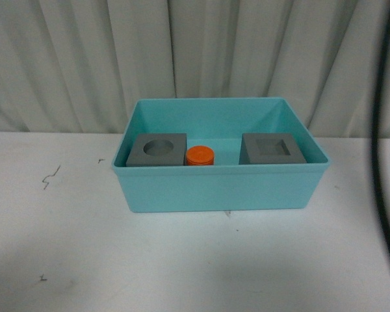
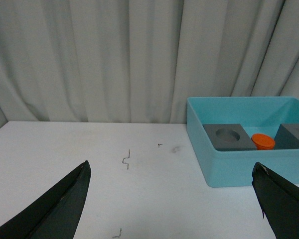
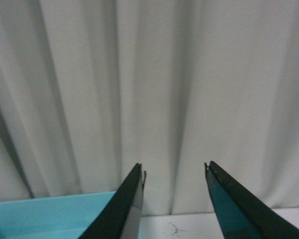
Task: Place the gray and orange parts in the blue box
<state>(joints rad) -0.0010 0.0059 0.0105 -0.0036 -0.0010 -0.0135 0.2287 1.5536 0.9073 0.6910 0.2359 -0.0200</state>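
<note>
- The light blue rectangular plastic box [image 1: 221, 188] sits on the white table [image 1: 182, 260], with the pleated white curtain [image 1: 182, 52] behind it.
- In the box, the gray cube with a round recess [image 1: 157, 150] lies at the left.
- The small orange cylinder [image 1: 199, 156] stands just right of that cube.
- The gray cube with a square recess [image 1: 272, 149] lies at the right, apart from the cylinder.

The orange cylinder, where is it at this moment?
In the front view the orange cylinder stands inside the blue box, near its front wall, right beside the gray cube with the round recess on its left; the cube with the square recess sits apart on its right.
</note>
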